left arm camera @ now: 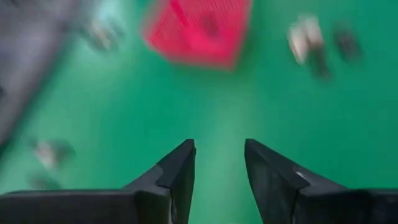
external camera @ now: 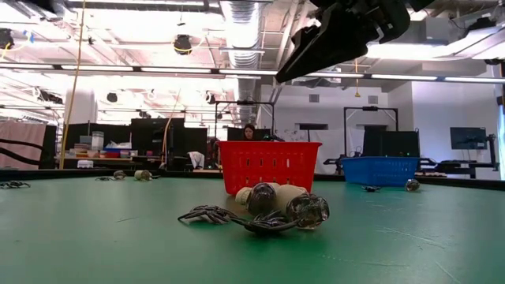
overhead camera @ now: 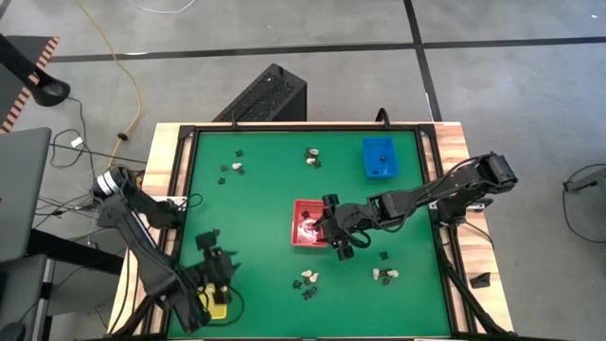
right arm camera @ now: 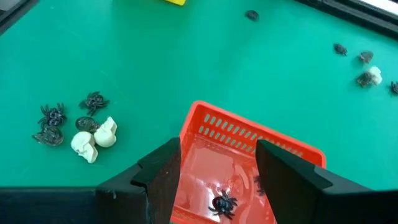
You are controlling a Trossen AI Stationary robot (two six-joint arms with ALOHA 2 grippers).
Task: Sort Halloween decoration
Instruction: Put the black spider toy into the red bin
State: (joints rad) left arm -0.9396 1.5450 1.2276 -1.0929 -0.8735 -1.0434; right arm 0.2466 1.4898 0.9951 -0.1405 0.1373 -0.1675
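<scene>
Both grippers stand open and empty over the green table.

The right gripper (right arm camera: pixel 217 165) has its fingers spread wide above the red tray (right arm camera: pixel 249 146), holding nothing; a black spider (right arm camera: pixel 222 203) lies inside. The left gripper (left arm camera: pixel 219 163), fingers parted, hangs near the yellow tray (overhead camera: pixel 217 309). Cream skulls (right arm camera: pixel 93 140) and black spiders lie scattered across the table.

Looks like an open-plan robotics lab/workshop: exposed ducting (external camera: pixel 237 20) and strip lights overhead, grey concrete floor (overhead camera: pixel 284 28) with a yellow cable (overhead camera: pixel 121 71) trailing across it. Beyond the green table (overhead camera: pixel 256 199) sit dark monitors (external camera: pixel 465 138), benches stacked with gear and a person (external camera: pixel 249 132) seated at a desk. All of it lies well apart from the right gripper (right arm camera: pixel 217 171) above the red tray (right arm camera: pixel 239 140).
</scene>
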